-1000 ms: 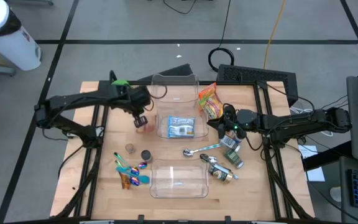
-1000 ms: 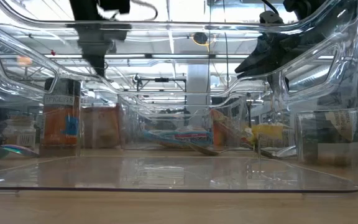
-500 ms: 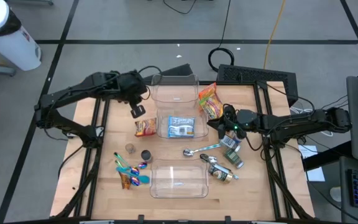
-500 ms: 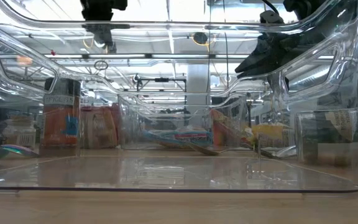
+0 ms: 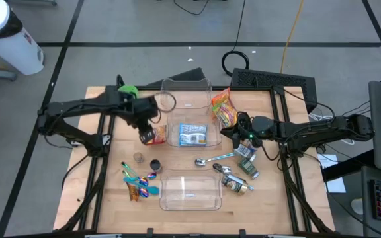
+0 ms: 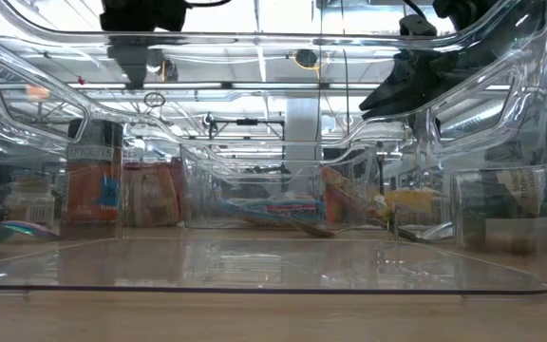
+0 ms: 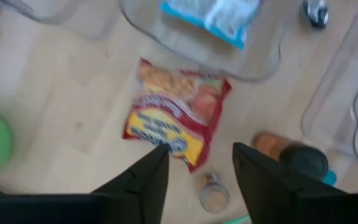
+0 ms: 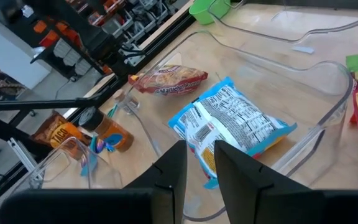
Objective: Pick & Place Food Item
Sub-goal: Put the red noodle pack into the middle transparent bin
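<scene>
A: Since half a second ago the left gripper (image 5: 145, 136) has come forward from above the bare wood left of the bins and now sits over the red noodle packet (image 5: 155, 135), which has not moved.

B: And the packet?

A: Flat on the wood, just outside the left wall of the middle clear bin (image 5: 188, 89), which holds the blue packet (image 5: 193, 134).

B: Jaws?

A: Parted and empty in the left wrist view; the packet (image 7: 176, 112) lies just ahead of the fingertips (image 7: 157, 158), its long axis slanting roughly along the gripper's line.

B: The other arm?

A: The right gripper (image 5: 233, 130) waits at the bin's right side, jaws a little apart, holding nothing. The left is far nearer.

B: Room?

A: Bare wood on the packet's left; the bin wall crowds its right, and small jars (image 5: 147, 160) stand nearer the front.
</scene>
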Tool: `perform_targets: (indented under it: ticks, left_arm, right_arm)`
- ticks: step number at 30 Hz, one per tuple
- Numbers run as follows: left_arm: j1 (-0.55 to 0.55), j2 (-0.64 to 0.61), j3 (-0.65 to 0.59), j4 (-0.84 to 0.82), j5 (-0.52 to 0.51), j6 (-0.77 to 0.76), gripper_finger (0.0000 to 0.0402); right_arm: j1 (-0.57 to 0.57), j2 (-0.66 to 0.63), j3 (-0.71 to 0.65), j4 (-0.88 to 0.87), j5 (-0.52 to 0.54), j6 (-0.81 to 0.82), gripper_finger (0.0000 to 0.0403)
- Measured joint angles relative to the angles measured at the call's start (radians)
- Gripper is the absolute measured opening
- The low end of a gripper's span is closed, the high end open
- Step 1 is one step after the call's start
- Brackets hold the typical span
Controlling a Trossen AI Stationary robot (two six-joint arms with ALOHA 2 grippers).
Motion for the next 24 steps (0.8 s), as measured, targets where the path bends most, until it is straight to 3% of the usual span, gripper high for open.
perform_targets:
  ticks: [12,24]
  left_arm:
    - [-0.215,0.0,-0.218,0.135,-0.163,-0.128,0.0216]
    - [-0.244,0.0,-0.41,0.418,-0.211,-0.13,0.0216]
  right_arm:
    - [0.0,0.0,0.0,0.0,0.0,-0.025,0.0075]
    - [0.0,0.0,0.0,0.0,0.0,-0.025,0.0075]
